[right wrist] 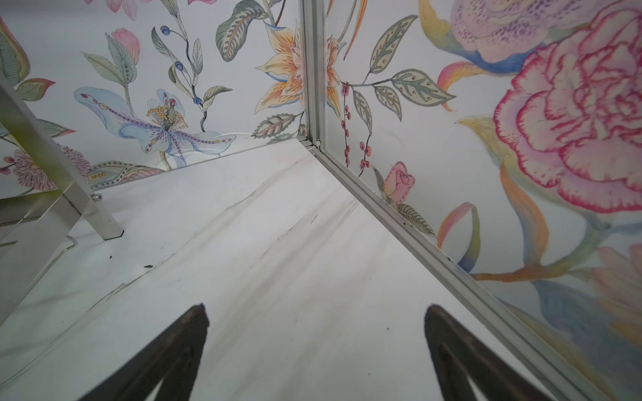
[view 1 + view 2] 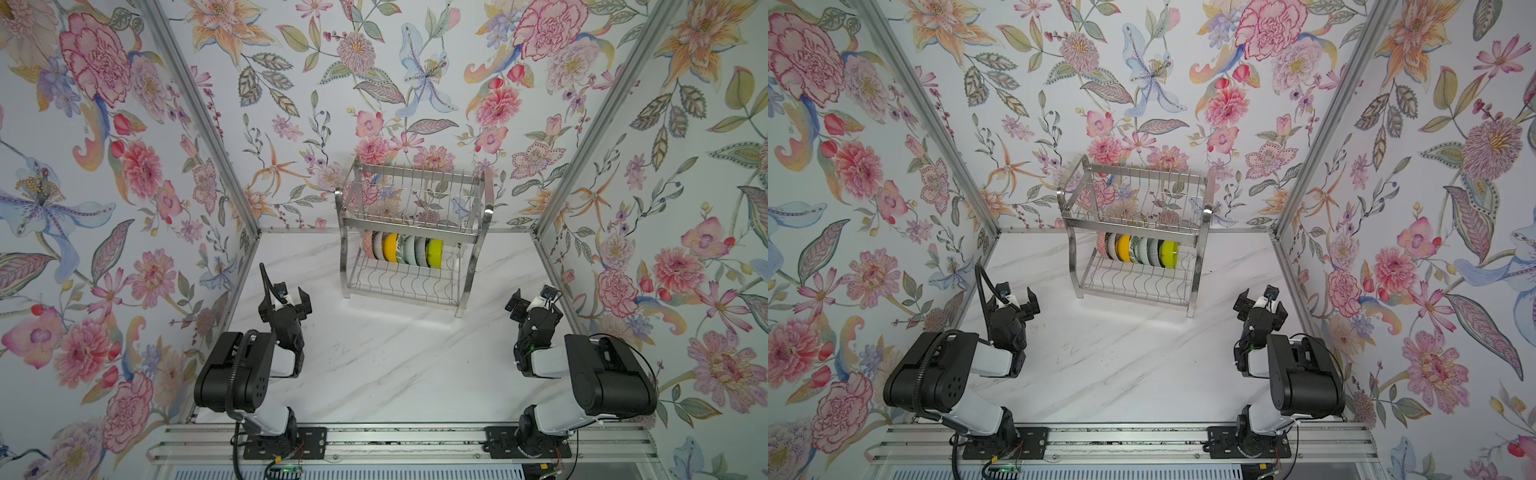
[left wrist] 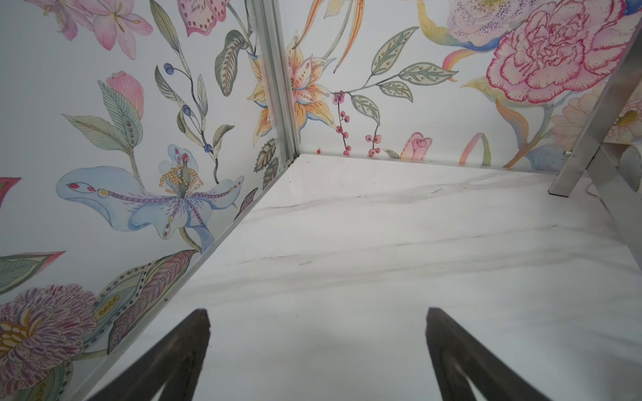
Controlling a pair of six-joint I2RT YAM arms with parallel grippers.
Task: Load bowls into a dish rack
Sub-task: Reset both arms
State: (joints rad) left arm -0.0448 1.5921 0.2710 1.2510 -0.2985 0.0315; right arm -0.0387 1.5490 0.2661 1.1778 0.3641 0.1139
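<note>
Bowls (image 2: 401, 251) — pink to lime — stand in the dish rack (image 2: 409, 232); left gripper (image 2: 286, 302), right gripper (image 2: 534, 307) agape.

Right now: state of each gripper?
Left gripper: open, holding nothing.
Right gripper: open, holding nothing.

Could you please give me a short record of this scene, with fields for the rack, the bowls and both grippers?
Rack: upright at the back of the table, near its middle.
Bowls: on edge in one row in the lower tier; none seen on the table.
Left gripper: open, empty, above the table.
Right gripper: open, empty, above the table.
Task status: looks done.
</note>
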